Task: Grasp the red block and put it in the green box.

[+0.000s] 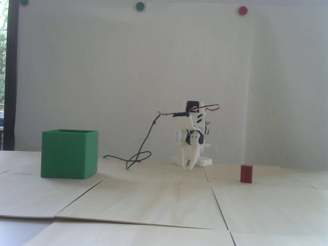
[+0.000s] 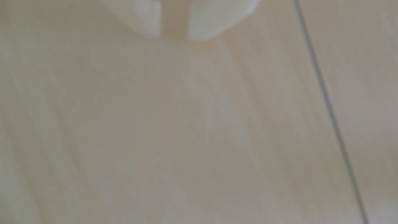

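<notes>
Block first: the red block stands upright on the wooden table, right of my folded arm in the fixed view, well apart from the green box on the left. My gripper shows a narrow gap and holds nothing. I judge the block light and rigid; I'd pinch its flat sides.

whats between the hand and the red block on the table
Only bare wooden table, in the fixed view. The hand hangs by the arm's base, nothing in it, and the red block stands apart to its right. The wrist view shows only wood.
</notes>
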{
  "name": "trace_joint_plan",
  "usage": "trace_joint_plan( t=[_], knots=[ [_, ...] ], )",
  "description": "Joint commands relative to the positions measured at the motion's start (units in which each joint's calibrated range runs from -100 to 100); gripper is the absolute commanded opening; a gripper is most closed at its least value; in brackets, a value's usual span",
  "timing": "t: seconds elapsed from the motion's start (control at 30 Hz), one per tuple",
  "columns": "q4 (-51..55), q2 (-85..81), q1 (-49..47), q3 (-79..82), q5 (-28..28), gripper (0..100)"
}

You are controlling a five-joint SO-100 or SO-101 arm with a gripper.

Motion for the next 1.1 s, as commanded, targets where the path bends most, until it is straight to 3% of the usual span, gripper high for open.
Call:
trace_joint_plan(
  t=[0.0, 0.77, 1.07],
  knots=[
    [2.2, -1.4, -0.2, 0.6, -0.5, 3],
    [1.9, -0.8, -0.8, 0.6, -0.5, 3],
    [1.7, -0.4, -6.6, -1.1, -0.6, 3]
  ],
)
